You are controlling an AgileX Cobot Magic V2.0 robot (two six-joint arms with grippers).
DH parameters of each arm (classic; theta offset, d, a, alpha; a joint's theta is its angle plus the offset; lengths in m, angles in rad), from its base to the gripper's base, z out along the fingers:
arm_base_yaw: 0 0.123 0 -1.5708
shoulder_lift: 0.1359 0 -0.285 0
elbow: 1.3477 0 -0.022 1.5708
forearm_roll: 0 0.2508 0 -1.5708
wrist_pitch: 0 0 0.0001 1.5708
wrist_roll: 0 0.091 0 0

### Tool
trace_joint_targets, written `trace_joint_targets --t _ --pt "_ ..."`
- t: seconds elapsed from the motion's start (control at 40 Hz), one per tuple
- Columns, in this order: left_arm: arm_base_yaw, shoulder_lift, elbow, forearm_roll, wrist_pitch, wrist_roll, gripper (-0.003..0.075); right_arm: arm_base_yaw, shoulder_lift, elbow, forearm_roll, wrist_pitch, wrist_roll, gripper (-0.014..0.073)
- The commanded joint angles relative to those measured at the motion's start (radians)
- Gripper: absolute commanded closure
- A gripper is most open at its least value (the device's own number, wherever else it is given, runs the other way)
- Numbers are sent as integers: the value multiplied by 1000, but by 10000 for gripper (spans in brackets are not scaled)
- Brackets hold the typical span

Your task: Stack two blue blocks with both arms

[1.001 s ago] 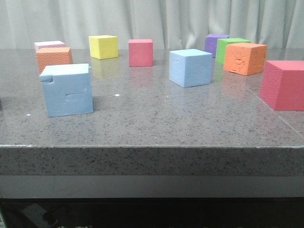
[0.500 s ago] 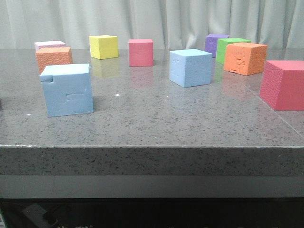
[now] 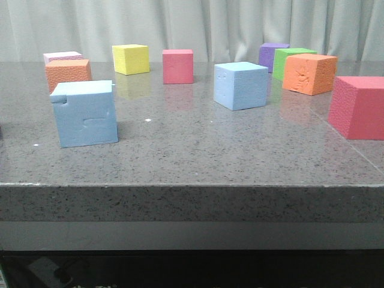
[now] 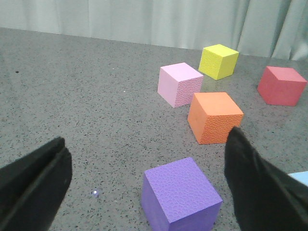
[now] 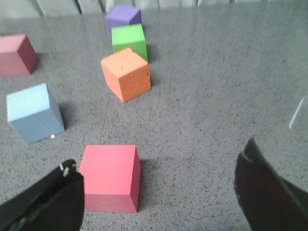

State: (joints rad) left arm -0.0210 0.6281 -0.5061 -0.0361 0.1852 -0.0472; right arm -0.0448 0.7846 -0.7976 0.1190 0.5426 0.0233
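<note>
Blue blocks [image 3: 84, 113] [image 3: 240, 85] well apart; neither hand [image 4: 149, 185] [image 5: 159, 192] gripping.

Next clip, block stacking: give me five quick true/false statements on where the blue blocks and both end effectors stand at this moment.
1. The two blue blocks are already stacked. False: the chipped blue block and the plainer blue block sit apart on the table.
2. The left end effector is open. True.
3. The right end effector grips the pink-red block. False: it is open, holding nothing.
4. A purple block lies between the left end effector's fingers in the left wrist view. True.
5. A yellow block rests on the plainer blue block. False: nothing is on it.
</note>
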Motion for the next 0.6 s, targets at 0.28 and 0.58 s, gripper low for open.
trace_joint_targets --t 0.28,0.58 --pt "1 4 -38 0 -84 -5 92 42 461 -426 6 131 -47 -47" --pt "1 4 -38 0 -84 -5 92 211 757 -743 6 262 -75 -47"
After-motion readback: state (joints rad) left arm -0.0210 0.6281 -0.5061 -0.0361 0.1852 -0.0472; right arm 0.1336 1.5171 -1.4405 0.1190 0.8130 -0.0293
